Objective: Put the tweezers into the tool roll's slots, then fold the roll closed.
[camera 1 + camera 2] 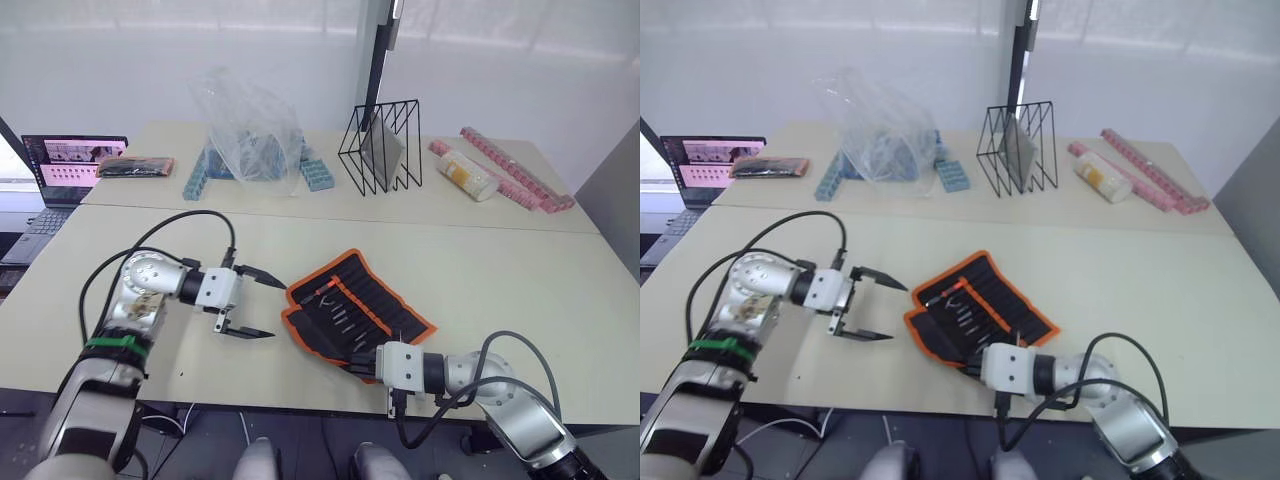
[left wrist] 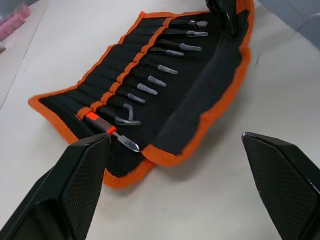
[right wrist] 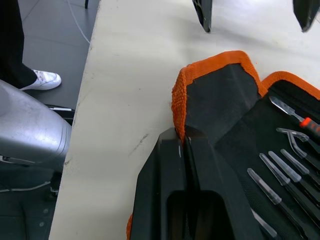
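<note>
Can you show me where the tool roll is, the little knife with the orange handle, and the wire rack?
tool roll (image 1: 400,318): left eye view, on its orange edging.
orange-handled knife (image 2: 100,124): left wrist view, on the orange handle.
wire rack (image 1: 380,147): left eye view, on the grey panel inside the black frame.

Tool roll open on our table
We see the tool roll (image 1: 355,308) lying unrolled, black with orange edging, its near edge curled upward; the tweezers (image 2: 165,70) sit side by side in the slots (image 2: 125,82).

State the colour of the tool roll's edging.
Bright orange edging on the tool roll, clearest in the left wrist view.
</note>
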